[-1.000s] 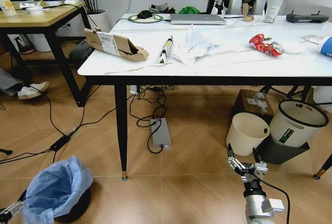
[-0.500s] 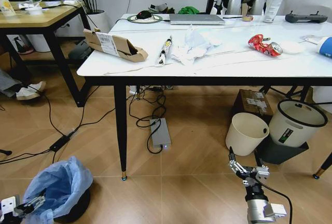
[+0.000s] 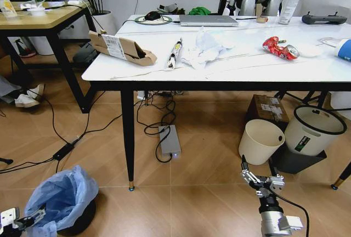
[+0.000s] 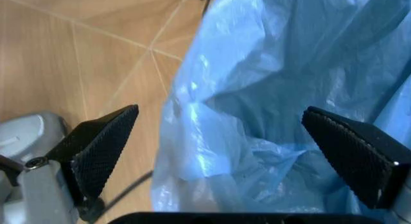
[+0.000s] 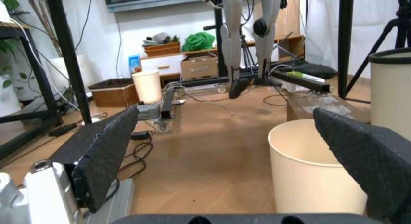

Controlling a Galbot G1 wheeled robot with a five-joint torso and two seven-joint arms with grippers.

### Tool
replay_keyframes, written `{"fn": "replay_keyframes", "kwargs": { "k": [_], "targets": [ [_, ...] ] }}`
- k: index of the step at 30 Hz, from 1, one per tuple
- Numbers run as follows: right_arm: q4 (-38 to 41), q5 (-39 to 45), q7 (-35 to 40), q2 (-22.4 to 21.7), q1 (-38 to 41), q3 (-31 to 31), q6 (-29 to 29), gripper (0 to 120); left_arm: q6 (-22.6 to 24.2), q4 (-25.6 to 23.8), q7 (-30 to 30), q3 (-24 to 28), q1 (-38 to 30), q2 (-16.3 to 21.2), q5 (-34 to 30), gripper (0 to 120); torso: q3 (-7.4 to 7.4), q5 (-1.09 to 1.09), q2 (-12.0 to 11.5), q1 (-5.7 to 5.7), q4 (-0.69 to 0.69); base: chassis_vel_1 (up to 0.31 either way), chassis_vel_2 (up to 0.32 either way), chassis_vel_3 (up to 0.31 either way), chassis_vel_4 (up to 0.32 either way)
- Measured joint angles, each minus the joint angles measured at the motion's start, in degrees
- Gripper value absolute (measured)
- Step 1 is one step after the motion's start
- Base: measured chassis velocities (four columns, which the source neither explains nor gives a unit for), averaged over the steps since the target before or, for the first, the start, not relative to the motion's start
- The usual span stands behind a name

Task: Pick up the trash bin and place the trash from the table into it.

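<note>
Small dark round trash bin [image 3: 61,201] on wood-look floor, left of table [image 3: 230,67]; crinkly light-blue bag bulging over rim; left gripper [image 4: 224,151] spread wide around bag edge, nothing clamped; right gripper [image 3: 258,176] spread, empty, near cream bin [image 3: 261,141].

We see the room evenly and brightly lit, with soft, pale shadows under the table [image 3: 219,72] and glossy sheen on the wooden floor [image 3: 186,193]. The tabletop is near white, its far side almost washed out. In the left wrist view the blue bin bag [image 4: 289,89] sits very close and soft, with bright glints on its folds. In the right wrist view the cream bin [image 5: 314,171] is fairly sharp and the near fingers [image 5: 103,156] blur.
</note>
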Motion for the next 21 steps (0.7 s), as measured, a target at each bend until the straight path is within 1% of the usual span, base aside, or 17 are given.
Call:
{"fn": "replay_keyframes", "kwargs": {
  "k": [6, 8, 10, 11, 12, 14, 17, 21],
  "targets": [
    [0.0, 0.0, 0.0, 0.0, -0.2, 0.2, 0.0, 100, 1.1, 1.0, 0.0, 0.3, -1.3, 0.1, -0.3, 99, 0.01, 0.00, 0.0, 0.00, 0.00, 0.000, 0.000, 0.000, 0.000],
    [0.1, -0.1, 0.0, 0.0, -0.3, 0.3, 0.0, 100, 1.3, 1.4, 0.0, 0.2, -1.7, 0.3, -0.3, 91, 0.02, 0.00, 0.0, 0.00, 0.00, 0.000, 0.000, 0.000, 0.000],
    [0.2, -0.1, 0.0, 0.0, -0.3, 0.3, 0.0, 100, 1.3, 1.5, 0.0, 0.2, -1.7, 0.3, -0.2, 89, 0.02, 0.00, 0.0, 0.01, 0.00, 0.000, 0.000, 0.000, 0.000],
    [0.3, -0.1, 0.0, 0.0, -0.3, 0.3, 0.0, 100, 1.3, 1.9, 0.1, 0.2, -1.8, 0.4, 0.3, 83, 0.02, 0.00, 0.0, 0.01, 0.00, 0.000, 0.000, 0.000, 0.000],
    [0.3, -0.1, 0.0, 0.0, -0.3, 0.3, 0.0, 100, 1.2, 2.2, 0.2, 0.1, -1.8, 0.4, 0.6, 80, 0.02, 0.00, 0.0, 0.01, 0.00, 0.000, 0.000, 0.000, 0.000],
    [0.4, -0.1, 0.0, 0.1, -0.3, 0.3, 0.0, 100, 1.1, 2.8, 0.3, 0.1, -2.0, 0.4, 0.9, 70, 0.03, 0.00, 0.0, 0.01, 0.00, 0.000, 0.000, 0.000, 0.000],
    [0.5, -0.1, 0.0, 0.1, -0.3, 0.3, 0.0, 100, 1.0, 3.1, 0.5, 0.0, -2.0, 0.4, 1.2, 63, 0.03, 0.00, 0.0, 0.01, 0.00, 0.000, 0.000, 0.000, 0.000],
    [0.6, -0.1, 0.0, 0.1, -0.4, 0.4, 0.0, 100, 0.7, 3.7, 0.8, 0.0, -2.3, 0.4, 1.6, 46, 0.03, 0.02, 0.1, 0.01, 0.00, 0.000, 0.000, 0.000, 0.000]
  ]
}}
